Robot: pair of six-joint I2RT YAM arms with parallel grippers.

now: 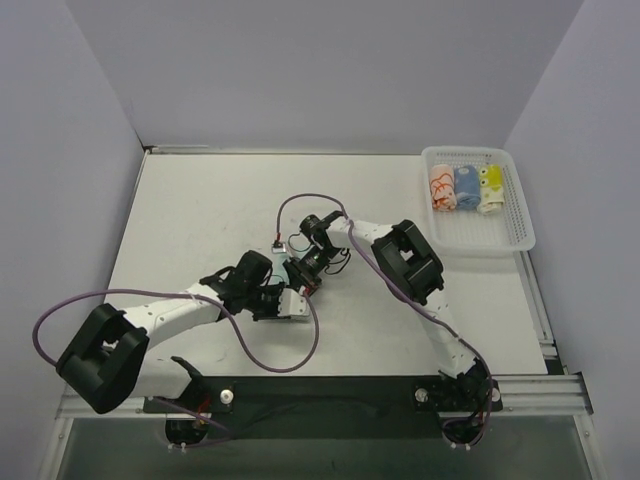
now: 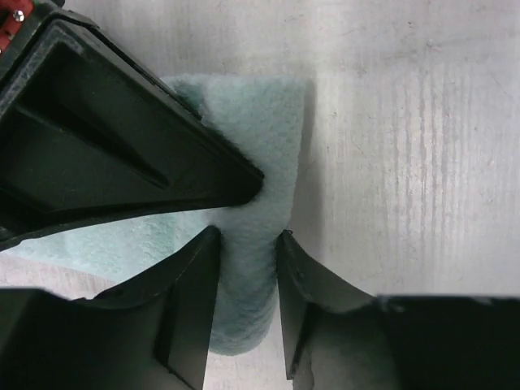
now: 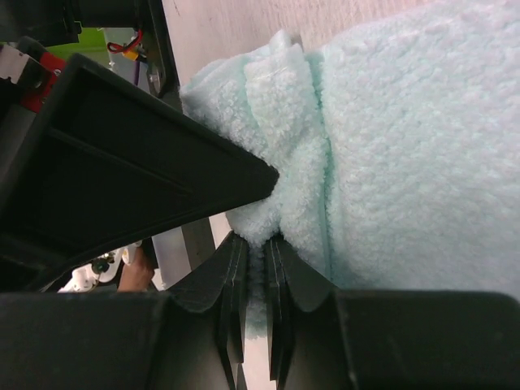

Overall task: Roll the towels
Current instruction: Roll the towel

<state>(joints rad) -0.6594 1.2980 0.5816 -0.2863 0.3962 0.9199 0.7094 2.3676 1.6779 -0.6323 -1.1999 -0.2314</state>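
While both arms meet over the middle of the table (image 1: 200, 220), the green towel (image 2: 260, 122) lies right between them, so neither has to reach for it. The left pincer (image 2: 248, 236) stands astride the rolled part, one finger on each side with the cloth filling the gap, and it seems to be gripping the roll. The roll's long axis runs straight out along the line of those fingers, and its far end pokes out past the tips. A flatter bit of green spreads away from one side of the roll, so the rolling may not be quite done.

The right pincer (image 3: 256, 240) is pressed almost together on a thin fold of the same towel, with the thick bulk of the cloth bunched just beside it. From above the towel is nearly hidden under the two wrists, and only a pale scrap shows.

Well to the far right of the pincers, the basket (image 1: 515, 235) holds three rolled towels side by side: a white and orange one (image 1: 441, 187), a blue one (image 1: 467, 186) and a yellow one (image 1: 490, 188). Each has its long axis running near to far. The right arm is the nearer one to it, so carrying the roll over would probably fall to that side.

No brand, tag or writing can be read anywhere.
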